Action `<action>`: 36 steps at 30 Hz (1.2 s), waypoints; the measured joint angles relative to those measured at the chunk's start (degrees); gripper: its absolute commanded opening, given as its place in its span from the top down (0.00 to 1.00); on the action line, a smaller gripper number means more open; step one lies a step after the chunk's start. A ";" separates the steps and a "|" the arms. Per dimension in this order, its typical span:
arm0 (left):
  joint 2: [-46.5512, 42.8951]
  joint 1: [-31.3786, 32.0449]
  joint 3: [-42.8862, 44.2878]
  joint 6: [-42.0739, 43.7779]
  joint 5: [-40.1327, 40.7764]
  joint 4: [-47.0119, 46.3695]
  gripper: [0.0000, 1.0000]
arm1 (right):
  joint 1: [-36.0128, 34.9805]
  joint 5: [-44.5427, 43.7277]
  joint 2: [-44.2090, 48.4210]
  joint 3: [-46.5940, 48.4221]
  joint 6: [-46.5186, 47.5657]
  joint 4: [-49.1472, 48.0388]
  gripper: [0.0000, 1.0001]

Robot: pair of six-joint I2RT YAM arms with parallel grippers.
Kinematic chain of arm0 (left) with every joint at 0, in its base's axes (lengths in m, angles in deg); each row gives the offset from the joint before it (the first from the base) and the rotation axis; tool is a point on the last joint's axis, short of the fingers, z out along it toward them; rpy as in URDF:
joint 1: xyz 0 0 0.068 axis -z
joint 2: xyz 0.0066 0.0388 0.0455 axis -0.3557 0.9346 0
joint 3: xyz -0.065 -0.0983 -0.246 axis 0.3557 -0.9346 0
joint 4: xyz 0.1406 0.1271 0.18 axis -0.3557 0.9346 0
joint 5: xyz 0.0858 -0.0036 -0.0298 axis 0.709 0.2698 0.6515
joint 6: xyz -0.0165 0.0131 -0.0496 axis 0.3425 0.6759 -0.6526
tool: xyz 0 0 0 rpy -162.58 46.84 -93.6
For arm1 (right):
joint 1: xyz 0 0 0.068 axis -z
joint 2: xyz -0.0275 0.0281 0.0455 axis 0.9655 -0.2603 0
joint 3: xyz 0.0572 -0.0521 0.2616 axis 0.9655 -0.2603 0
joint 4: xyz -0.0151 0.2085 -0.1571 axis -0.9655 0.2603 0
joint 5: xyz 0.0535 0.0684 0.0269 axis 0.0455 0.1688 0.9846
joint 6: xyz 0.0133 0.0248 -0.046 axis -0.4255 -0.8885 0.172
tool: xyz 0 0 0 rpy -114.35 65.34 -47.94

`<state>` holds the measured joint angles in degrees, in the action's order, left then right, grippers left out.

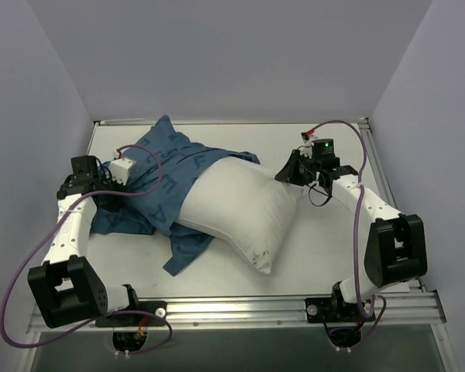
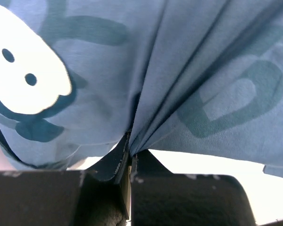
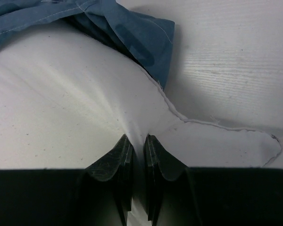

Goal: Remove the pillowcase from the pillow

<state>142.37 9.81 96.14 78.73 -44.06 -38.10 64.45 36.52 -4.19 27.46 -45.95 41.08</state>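
The left tool is clenching a gathered fold of the pillowcase - pleats are fanning out from the pinch. The right tool is gripping a tuck of white cloth on the pillow, near its far right corner. The pillow is lying diagonally across the counter, mostly bare - the pillowcase is covering only its far-left end and bunching up at the left side.

Matt blue cloth pillowcase, matt white fabric pillow, matt white table w/ faint grain.
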 measured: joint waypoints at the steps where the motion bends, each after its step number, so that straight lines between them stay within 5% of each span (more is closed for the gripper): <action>1: 0.96 -1.18 0.13 0.48 -0.85 -0.44 0.98 | 0.00 0.55 -0.39 0.79 0.48 0.70 1.00; 5: 7.10 -3.80 2.75 0.94 -3.50 -0.79 0.98 | -0.02 1.70 -1.40 3.48 2.27 3.39 0.99; 8: 8.94 -3.82 5.29 -0.44 -6.27 0.52 0.98 | -0.15 1.01 -2.95 7.93 4.74 8.24 0.48; 14: 1.33 4.57 4.94 -2.60 -3.96 0.52 0.98 | -2.84 -14.91 -5.42 25.83 13.81 20.00 0.40; 18: -2.19 7.50 4.94 -4.79 -4.81 1.27 0.98 | -13.35 -22.47 -5.20 38.51 15.34 24.28 0.42; 22: -2.36 7.45 4.92 -6.27 -4.76 1.84 0.98 | -28.76 -27.08 -4.17 39.43 12.72 24.17 0.44; 25: -2.38 7.45 4.92 -6.71 -4.76 1.90 0.98 | -38.14 -28.28 -4.92 34.62 9.29 23.96 0.62; 26: -2.38 7.45 4.90 -6.78 -4.79 1.90 0.98 | -40.15 -28.41 -5.84 32.87 8.07 24.15 0.75; 30: -2.47 7.50 4.74 -7.50 -4.79 1.92 0.98 | -42.66 -29.46 -12.98 27.08 3.69 23.54 1.00; 36: -2.75 7.52 4.15 -8.22 -4.79 2.32 0.98 | -41.38 -30.75 -18.62 24.83 1.03 20.59 1.00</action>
<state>139.61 17.33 100.29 70.51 -48.85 -35.78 23.08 5.77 -22.81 52.29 -44.93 61.67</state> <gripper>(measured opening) 0.038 0.026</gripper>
